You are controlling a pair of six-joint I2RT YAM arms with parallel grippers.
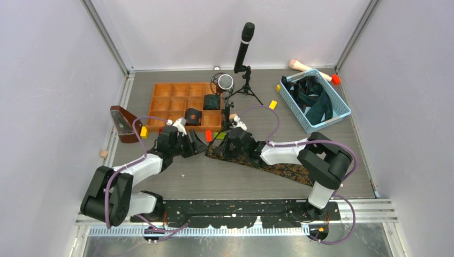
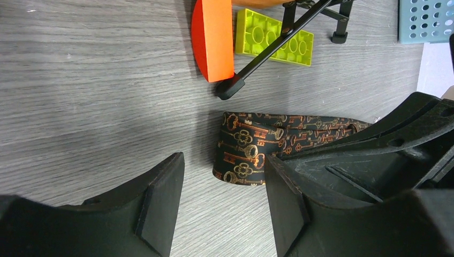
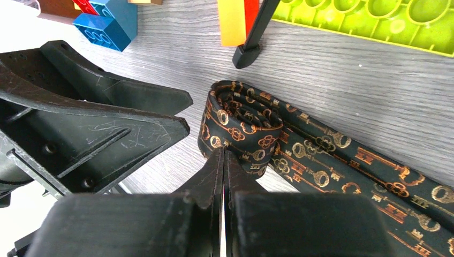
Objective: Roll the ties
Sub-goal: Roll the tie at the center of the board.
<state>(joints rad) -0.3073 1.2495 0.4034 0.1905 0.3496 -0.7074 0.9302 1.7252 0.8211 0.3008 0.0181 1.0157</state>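
A black tie with gold-orange keys [image 1: 278,168] lies flat across the table, its left end wound into a small roll [image 3: 241,120], also in the left wrist view [image 2: 246,147]. My right gripper [image 3: 224,155] is shut, its tips touching the near side of the roll; I see no fabric between the jaws. My left gripper [image 2: 222,168] is open just left of the roll, and the roll's end lies just beyond its fingertips untouched. In the top view the left gripper [image 1: 199,145] and the right gripper [image 1: 224,144] meet at the roll. Two dark rolls [image 1: 193,116] [image 1: 212,101] sit in the wooden tray [image 1: 166,88].
A blue basket [image 1: 342,110] at the back right holds several loose dark ties [image 1: 313,99]. A microphone tripod [image 1: 243,53] stands behind the roll, one leg [image 2: 267,51] close to it. An orange block [image 2: 214,37] and a green plate [image 2: 273,37] lie nearby. A brown wedge-shaped object [image 1: 123,124] stands at the left.
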